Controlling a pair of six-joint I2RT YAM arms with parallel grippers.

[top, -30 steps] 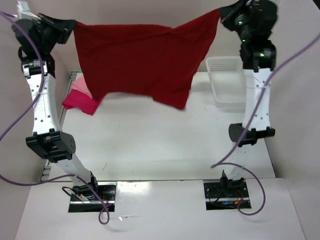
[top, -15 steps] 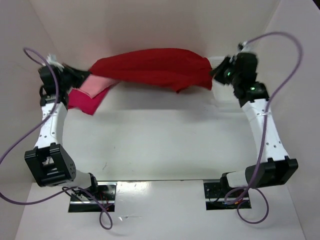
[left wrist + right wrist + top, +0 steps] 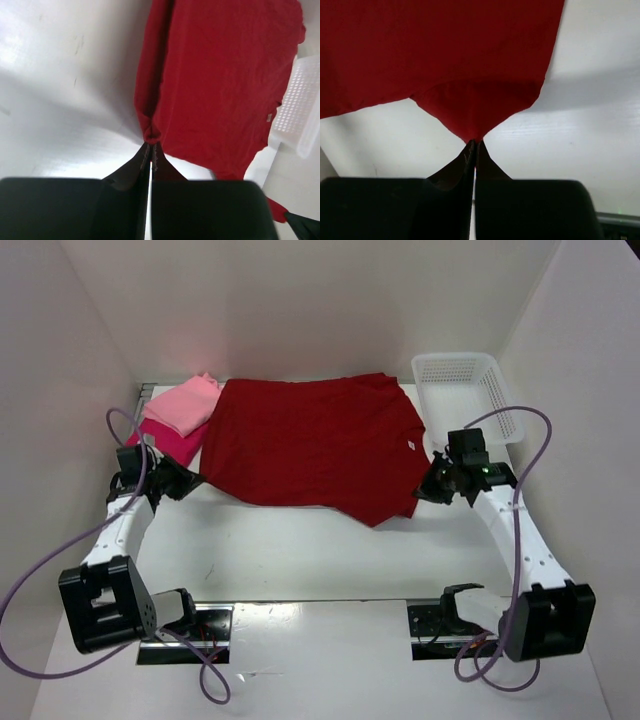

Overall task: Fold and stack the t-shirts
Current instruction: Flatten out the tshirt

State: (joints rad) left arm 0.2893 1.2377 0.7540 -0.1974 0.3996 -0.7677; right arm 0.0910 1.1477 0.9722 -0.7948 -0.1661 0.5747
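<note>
- White walls [image 3: 300,310] box in a white tabletop [image 3: 300,550], with both arm bases bolted at its near edge.
- Towards the left edge, the left claw [image 3: 187,483] sits low. Its jaws are pinched tight on a bunched corner of the dark maroon shirt [image 3: 310,445], as the wrist view shows.
- Towards the right edge, the right claw [image 3: 422,491] is also low and clamped hard on the shirt's collar end at its near right corner.
- A second ago both claws held this shirt high in the air, stretched between them like a curtain. Half a second ago it was sweeping down over the far edge. Now it lies spread nearly flat across the far half of the tabletop, with both arms lowered and drawn nearer.
- At the far left corner, a folded light pink shirt [image 3: 185,405] rests on a magenta shirt [image 3: 168,443]. The maroon shirt's left edge lies against them.
- At the far right corner stands a white mesh basket [image 3: 452,359], just beside the maroon sleeve.
</note>
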